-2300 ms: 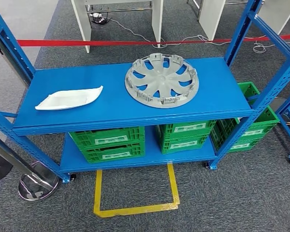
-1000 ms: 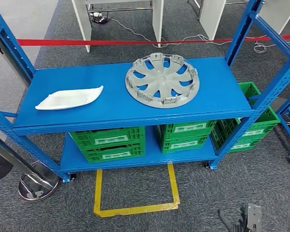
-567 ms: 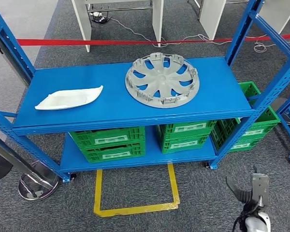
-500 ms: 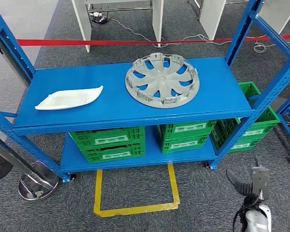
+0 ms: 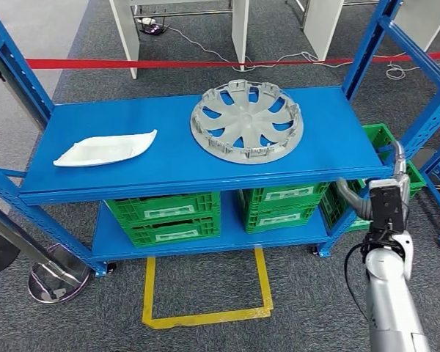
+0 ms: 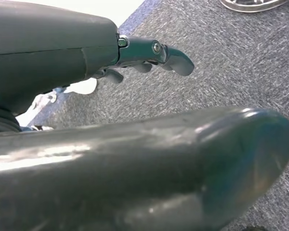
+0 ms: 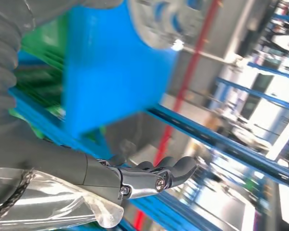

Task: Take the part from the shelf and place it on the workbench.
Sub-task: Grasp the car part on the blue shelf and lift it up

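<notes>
A grey wheel cover (image 5: pixel 246 121) lies flat on the blue shelf top (image 5: pixel 168 158), right of centre. A white curved part (image 5: pixel 104 149) lies on the same shelf at the left. My right hand (image 5: pixel 381 196) is raised just off the shelf's right front corner, level with its edge, fingers spread and holding nothing. The right wrist view shows that hand (image 7: pixel 99 178) empty, with the shelf (image 7: pixel 110 62) and the wheel cover (image 7: pixel 161 19) blurred beyond it. In the left wrist view my left hand (image 6: pixel 63 53) hangs over grey carpet, fingers (image 6: pixel 154 50) stretched out and empty.
Green crates (image 5: pixel 162 216) stand on the lower shelf and another (image 5: pixel 381 139) beside the right upright (image 5: pixel 422 121). A yellow tape square (image 5: pixel 207 293) marks the carpet in front. A round metal base (image 5: pixel 54 282) sits at the lower left. Red tape (image 5: pixel 207 64) runs behind.
My right arm has come up from the bottom edge of the head view to the shelf's right front corner. The wheel cover and the white part have not moved.
</notes>
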### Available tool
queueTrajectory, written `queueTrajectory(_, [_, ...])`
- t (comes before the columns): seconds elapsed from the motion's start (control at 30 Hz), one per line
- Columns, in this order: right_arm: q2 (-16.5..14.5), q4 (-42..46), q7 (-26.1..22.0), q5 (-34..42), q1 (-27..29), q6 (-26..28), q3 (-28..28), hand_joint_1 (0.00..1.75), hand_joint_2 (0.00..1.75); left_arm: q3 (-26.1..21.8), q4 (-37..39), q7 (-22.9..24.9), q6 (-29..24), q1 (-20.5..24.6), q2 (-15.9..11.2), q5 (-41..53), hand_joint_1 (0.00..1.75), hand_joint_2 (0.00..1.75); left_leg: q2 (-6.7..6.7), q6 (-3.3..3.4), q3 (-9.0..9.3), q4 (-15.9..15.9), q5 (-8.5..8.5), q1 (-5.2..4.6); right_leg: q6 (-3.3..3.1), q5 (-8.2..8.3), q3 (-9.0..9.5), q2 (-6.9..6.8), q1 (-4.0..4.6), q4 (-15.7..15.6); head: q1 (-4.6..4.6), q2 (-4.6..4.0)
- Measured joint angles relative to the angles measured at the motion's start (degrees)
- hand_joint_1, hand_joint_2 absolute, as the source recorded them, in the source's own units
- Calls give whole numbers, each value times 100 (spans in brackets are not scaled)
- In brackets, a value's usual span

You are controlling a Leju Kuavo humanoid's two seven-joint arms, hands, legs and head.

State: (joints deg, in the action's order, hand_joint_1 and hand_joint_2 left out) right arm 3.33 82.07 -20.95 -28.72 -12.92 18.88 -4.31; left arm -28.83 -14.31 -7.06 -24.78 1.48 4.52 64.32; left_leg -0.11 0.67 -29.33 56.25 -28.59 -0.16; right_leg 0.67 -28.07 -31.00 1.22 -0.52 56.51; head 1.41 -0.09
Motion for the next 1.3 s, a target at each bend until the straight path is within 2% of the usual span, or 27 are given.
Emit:
queueTrajectory(0.37, [201, 1334, 589, -1013, -445, 1301, 554, 0, 175, -87, 35, 11, 5, 31, 60, 349, 0, 0, 0, 0, -3, 1, 0, 0, 0, 0, -4, 1, -1, 0, 1, 0])
queueTrajectory(0.47, [259, 1633, 754, -1256, -579, 1480, 696, 0, 175, -114, 39, 6, 7, 38, 73, 422, 0, 0, 0, 0, -4, 1, 0, 0, 0, 0, -5, 2, 0, 0, 0, 0])
queueTrajectory(0.6, [422, 1781, 1019, -1425, -826, 1032, 988, 0, 175, -187, 41, -218, 34, 75, 91, 304, 0, 0, 0, 0, -4, 1, 1, 0, 0, 1, -5, 2, 0, 0, 0, 0])
queueTrajectory(0.77, [609, 1783, 1163, -1447, -997, 588, 1387, 0, 175, -479, 41, -857, 30, 152, 137, -203, 0, 0, -3, 6, -6, 2, 5, 0, 3, 4, -4, -5, 0, 0, 1, 0])
queueTrajectory(0.8, [647, 1775, 1201, -1476, -1023, 481, 1465, 0, 175, -544, 41, -1004, 18, 171, 148, -294, 0, 44, -3, 6, -6, 2, 5, 0, 3, 4, -5, -5, 0, 1, 0, 0])
queueTrajectory(0.9, [782, 1648, 1364, -1636, -1147, -37, 1773, 0, 175, -752, 41, -1460, 183, 251, 178, -590, 0, 44, -3, 6, -9, 2, 5, 0, 4, 4, -5, -3, -1, 1, 0, 0])
queueTrajectory(0.93, [817, 1556, 1413, -1695, -1206, -215, 1896, 0, 175, -824, 41, -1579, 318, 281, 182, -701, 0, 0, -2, 6, -10, 1, 5, 0, 5, 5, -6, -3, -1, 1, 0, 0])
queueTrajectory(1.1, [858, 866, 1557, -1802, -1605, -791, 2501, 0, 175, -1255, 41, -2022, 1029, 397, 177, -1284, 0, 0, -2, 6, -10, 2, 7, 0, 4, 7, -7, -4, 0, 3, 0, 0])
queueTrajectory(1.3, [837, -18, 1630, -1518, -2200, -1500, 3199, 0, 175, -1547, 41, -2054, 979, 497, 154, -1402, 0, 0, -4, 6, -11, 2, 11, 0, 3, 8, -8, -6, 0, 6, 1, 0])
